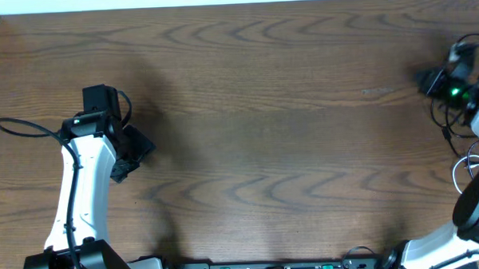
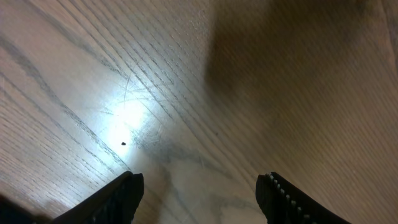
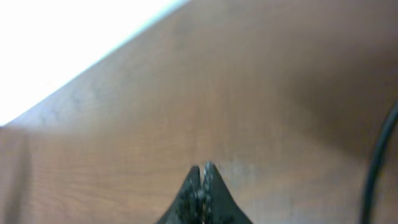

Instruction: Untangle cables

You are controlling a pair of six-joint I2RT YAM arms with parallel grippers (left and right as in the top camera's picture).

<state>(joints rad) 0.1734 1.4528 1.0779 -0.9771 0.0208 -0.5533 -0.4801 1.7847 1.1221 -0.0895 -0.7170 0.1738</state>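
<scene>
left gripper (image 1: pixel 135 156): hanging over the left side of the wooden table (image 1: pixel 263 110), fingers spread apart and gripping nothing. In its wrist cam (image 2: pixel 199 186) the two black fingers (image 2: pixel 118 196) are just framing bare wood (image 2: pixel 280 74).

speck (image 2: pixel 124 144): a tiny dark dot is sitting on the wood ahead of the left fingers, right by the bright glare patch.

right gripper (image 1: pixel 428 81): sitting way over at the far right edge of the table, tips pointing left. The wrist cam is showing the fingers pressed tight together (image 3: pixel 202 177), and nothing seems to be pinched between them.

black cables (image 1: pixel 446 127): thin cords are trailing along the right edge, just behind the right gripper and partly under that arm. Their long run is going roughly far-to-near, with some kinks. Plug ends are too small to make out.

white cable (image 1: pixel 456 172): curling into a loose loop nearer the robot than the black ones, right against the arm. As a loop it isn't really pointing anywhere.

dark cord (image 3: pixel 378 163): running top to bottom down the right edge of the right wrist view, bowing slightly over the table (image 3: pixel 249 93). Can't tell if it's a loose cable or arm wiring.
</scene>
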